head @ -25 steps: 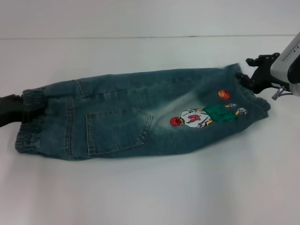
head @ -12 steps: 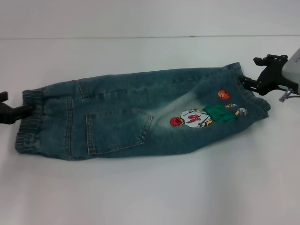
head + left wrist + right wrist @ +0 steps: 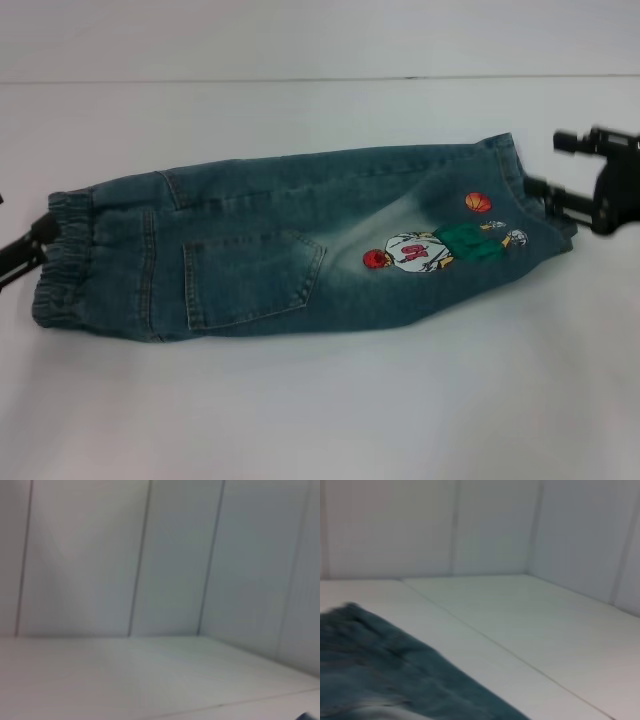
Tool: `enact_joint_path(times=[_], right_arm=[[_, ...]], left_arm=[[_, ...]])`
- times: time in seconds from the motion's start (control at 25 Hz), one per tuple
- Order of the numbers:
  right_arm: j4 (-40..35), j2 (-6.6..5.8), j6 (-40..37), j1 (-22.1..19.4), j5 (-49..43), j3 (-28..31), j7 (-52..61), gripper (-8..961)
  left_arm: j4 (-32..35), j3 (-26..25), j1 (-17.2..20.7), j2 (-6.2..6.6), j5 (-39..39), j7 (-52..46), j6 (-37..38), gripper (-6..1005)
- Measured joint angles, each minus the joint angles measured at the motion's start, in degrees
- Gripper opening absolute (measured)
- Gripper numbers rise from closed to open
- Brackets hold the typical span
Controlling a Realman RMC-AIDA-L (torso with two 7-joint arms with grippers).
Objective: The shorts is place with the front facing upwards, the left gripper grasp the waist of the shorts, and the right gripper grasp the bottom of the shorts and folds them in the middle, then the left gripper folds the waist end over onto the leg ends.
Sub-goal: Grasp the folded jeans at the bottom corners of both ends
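Note:
The shorts (image 3: pixel 270 245) lie flat on the white table (image 3: pixel 320 410), folded lengthwise, with a patch pocket and the embroidered basketball player (image 3: pixel 430 248) facing up. The gathered waist (image 3: pixel 62 255) is at the left and the leg ends (image 3: pixel 530 200) are at the right. My left gripper (image 3: pixel 20 218) sits at the picture's left edge, open, one finger just beside the waist. My right gripper (image 3: pixel 550 163) is open just right of the leg ends, holding nothing. In the right wrist view a piece of the denim shorts (image 3: pixel 380 670) shows close by.
The left wrist view shows only the white table (image 3: pixel 150 680) and a panelled wall (image 3: pixel 175 555). A table seam (image 3: pixel 300 79) runs across behind the shorts.
Both grippers have let go and drawn outward: the left one off the waist toward the left edge, the right one away from the leg ends. The shorts have stayed in place.

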Motion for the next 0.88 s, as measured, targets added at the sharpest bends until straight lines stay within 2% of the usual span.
enact_joint_path(times=[0.12,0.16,0.36,0.6,0.64,0.88], right_arm=[[0.6,-0.16,-7.6,-2.3,-0.3,1.1,-3.9,655],[0.7,-0.17,-9.6,-2.9,-0.8,1.1,-5.2,657],[1.5,-0.52,-16.8,-4.1,-5.3,1.2,-8.5,657],[2.9,-0.49,-17.6,-4.1,-6.5,1.0,-8.9,656],[3.0,-0.39,-17.5,-4.0,-6.6,1.0,-8.9,656],[3.0,-0.26,-17.5,-3.7,-6.6,1.4,-8.5,655]], left_arm=[[-1.7,-1.7,1.2,-0.07,0.0,3.0,3.4,903],[-3.7,-2.7,2.8,-0.15,0.6,7.0,6.1,902],[-4.6,-2.8,3.9,-0.14,3.7,9.5,5.5,902],[-4.7,-2.7,3.6,0.03,8.9,10.2,-0.8,888],[-4.9,-2.5,3.0,0.03,11.1,9.9,-4.4,885],[-5.6,-2.2,2.3,0.07,12.0,10.1,-10.4,865]])
